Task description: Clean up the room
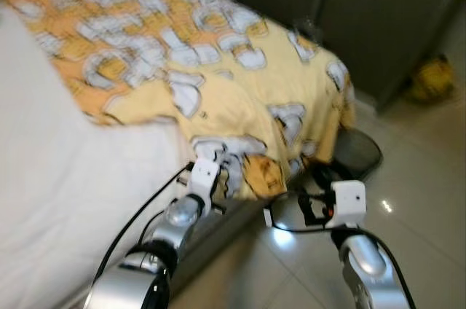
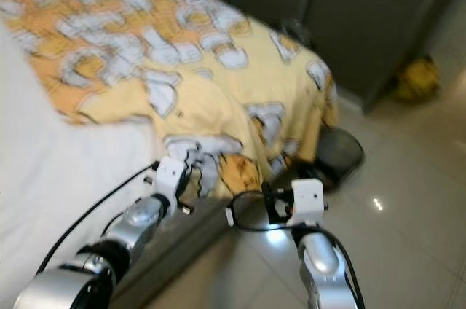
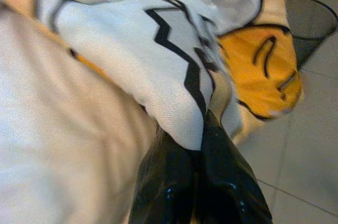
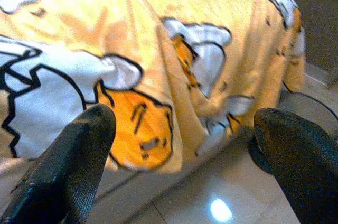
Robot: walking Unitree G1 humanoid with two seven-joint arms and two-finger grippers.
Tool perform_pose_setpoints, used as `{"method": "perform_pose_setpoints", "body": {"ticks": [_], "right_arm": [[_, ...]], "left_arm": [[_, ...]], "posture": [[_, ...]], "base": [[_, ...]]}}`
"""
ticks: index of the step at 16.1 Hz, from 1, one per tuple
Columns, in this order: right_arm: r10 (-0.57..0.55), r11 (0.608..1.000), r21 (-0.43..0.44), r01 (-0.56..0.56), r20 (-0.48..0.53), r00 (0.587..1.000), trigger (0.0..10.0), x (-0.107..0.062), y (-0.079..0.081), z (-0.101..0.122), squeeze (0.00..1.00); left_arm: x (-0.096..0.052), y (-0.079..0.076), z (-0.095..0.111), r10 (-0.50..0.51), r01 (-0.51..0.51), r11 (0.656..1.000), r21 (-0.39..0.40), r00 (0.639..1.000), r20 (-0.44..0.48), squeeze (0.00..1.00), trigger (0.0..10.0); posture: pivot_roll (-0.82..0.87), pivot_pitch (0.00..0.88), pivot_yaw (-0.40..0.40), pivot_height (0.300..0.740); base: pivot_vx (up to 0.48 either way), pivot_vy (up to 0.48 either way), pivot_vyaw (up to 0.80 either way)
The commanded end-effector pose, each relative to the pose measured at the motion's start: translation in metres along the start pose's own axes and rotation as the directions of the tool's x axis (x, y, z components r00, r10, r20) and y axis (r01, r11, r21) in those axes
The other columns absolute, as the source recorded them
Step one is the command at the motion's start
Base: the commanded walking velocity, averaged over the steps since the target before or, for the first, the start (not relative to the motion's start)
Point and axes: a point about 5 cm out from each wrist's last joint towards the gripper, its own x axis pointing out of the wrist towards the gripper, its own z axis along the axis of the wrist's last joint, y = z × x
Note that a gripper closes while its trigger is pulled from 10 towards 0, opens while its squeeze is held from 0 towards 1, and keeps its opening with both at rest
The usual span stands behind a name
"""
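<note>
left gripper (image 3: 203,129) fingers pinched tight on yellow blanket (image 1: 218,68) corner at bed edge. right gripper (image 4: 182,145) fingers spread wide, empty, blanket hem just beyond tips. advice: close right on hem, pull both evenly, avoid bunching.

No text, label, brand, number or sign can be read anywhere. The yellow blanket (image 1: 218,68) pinched in the left gripper (image 3: 203,129) carries only cartoon figures in white and orange, no lettering.
</note>
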Motion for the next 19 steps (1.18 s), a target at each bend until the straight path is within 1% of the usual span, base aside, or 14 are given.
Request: {"method": "perform_pose_setpoints", "body": {"ticks": [1,3,6,8,9,10,11,12,13,14,15,17,18,19], "right_arm": [[-0.027,1.0,0.013,0.027,0.0,1.0,10.0,0.0,-0.004,-0.003,0.0],[-0.021,1.0,0.022,0.021,0.008,1.0,10.0,0.008,-0.001,-0.002,0.0],[0.012,1.0,0.008,-0.012,0.014,1.0,10.0,0.011,0.003,-0.003,0.0],[0.047,0.999,0.005,-0.047,0.013,0.999,10.0,0.011,0.004,-0.003,0.0],[0.08,0.997,-0.003,-0.08,0.001,0.997,10.0,0.009,0.005,-0.004,0.0],[0.087,0.996,-0.005,-0.087,-0.011,0.996,10.0,0.006,0.002,-0.006,0.0],[0.097,0.995,-0.013,-0.097,-0.035,0.995,10.0,0.0,-0.003,-0.013,0.0],[0.101,0.995,-0.018,-0.102,-0.047,0.994,10.0,-0.003,-0.005,-0.016,0.0],[0.104,0.994,-0.024,-0.106,-0.069,0.992,10.0,-0.008,-0.008,-0.021,0.0],[0.105,0.994,-0.024,-0.107,-0.073,0.992,10.0,-0.008,-0.008,-0.022,0.0],[0.113,0.993,-0.023,-0.115,-0.078,0.991,10.0,-0.01,-0.007,-0.024,0.0],[0.133,0.99,-0.032,-0.136,-0.087,0.987,10.0,-0.011,-0.004,-0.025,0.0],[0.144,0.988,-0.037,-0.148,-0.093,0.985,10.0,-0.012,-0.003,-0.026,0.0],[0.163,0.985,-0.043,-0.168,-0.109,0.981,10.0,-0.017,-0.004,-0.028,0.0]], "left_arm": [[-0.002,-0.005,-0.007,-0.022,0.022,1.0,0.008,1.0,-0.009,0.0,10.0],[-0.004,-0.02,-0.014,-0.067,0.067,0.998,0.01,0.998,-0.019,0.0,10.0],[-0.006,-0.041,-0.019,-0.159,0.159,0.987,0.0,0.987,-0.013,0.0,10.0],[-0.006,-0.052,-0.017,-0.238,0.238,0.971,0.012,0.971,-0.013,0.0,10.0],[-0.006,-0.059,-0.016,-0.291,0.292,0.956,0.035,0.957,-0.021,0.0,10.0],[-0.007,-0.066,-0.017,-0.348,0.349,0.937,0.029,0.937,-0.029,0.0,10.0],[-0.01,-0.078,-0.02,-0.442,0.444,0.896,0.025,0.896,-0.045,0.0,10.0],[-0.011,-0.083,-0.021,-0.477,0.479,0.878,0.028,0.877,-0.053,0.0,10.0],[-0.015,-0.095,-0.025,-0.543,0.546,0.835,0.062,0.837,-0.067,0.0,10.0],[-0.017,-0.101,-0.026,-0.568,0.572,0.817,0.076,0.82,-0.072,0.0,10.0],[-0.021,-0.112,-0.028,-0.619,0.623,0.779,0.07,0.783,-0.072,0.0,10.0],[-0.024,-0.121,-0.029,-0.654,0.657,0.752,0.055,0.754,-0.07,0.0,10.0],[-0.026,-0.128,-0.03,-0.688,0.691,0.723,0.022,0.722,-0.065,0.0,10.0],[-0.035,-0.147,-0.032,-0.773,0.773,0.634,-0.031,0.633,-0.041,0.0,10.0]], "posture": [[0.03,0.0,-0.012,0.74],[0.04,0.0,-0.013,0.74],[0.02,0.0,-0.015,0.74],[0.02,0.0,-0.017,0.74],[0.02,0.0,-0.019,0.74],[0.02,0.002,-0.03,0.74],[0.01,0.005,-0.036,0.74],[0.01,0.005,-0.036,0.74],[0.0,0.005,-0.043,0.74],[0.0,0.005,-0.043,0.74],[0.0,0.001,-0.048,0.74],[0.0,0.0,-0.05,0.74],[0.0,0.0,-0.053,0.74],[-0.01,0.012,-0.071,0.74]], "base": [[0.0,0.0,0.0],[-0.424,0.0,0.0],[-0.279,-0.08,0.0],[0.0,0.0,0.0],[0.0,0.0,0.0],[0.0,0.0,0.0],[0.0,0.0,0.0],[0.0,0.0,0.0],[0.0,0.0,0.0],[0.0,0.0,0.0],[0.0,0.0,0.0],[0.0,0.0,0.0],[0.0,0.0,0.0],[0.0,0.0,0.0]]}}
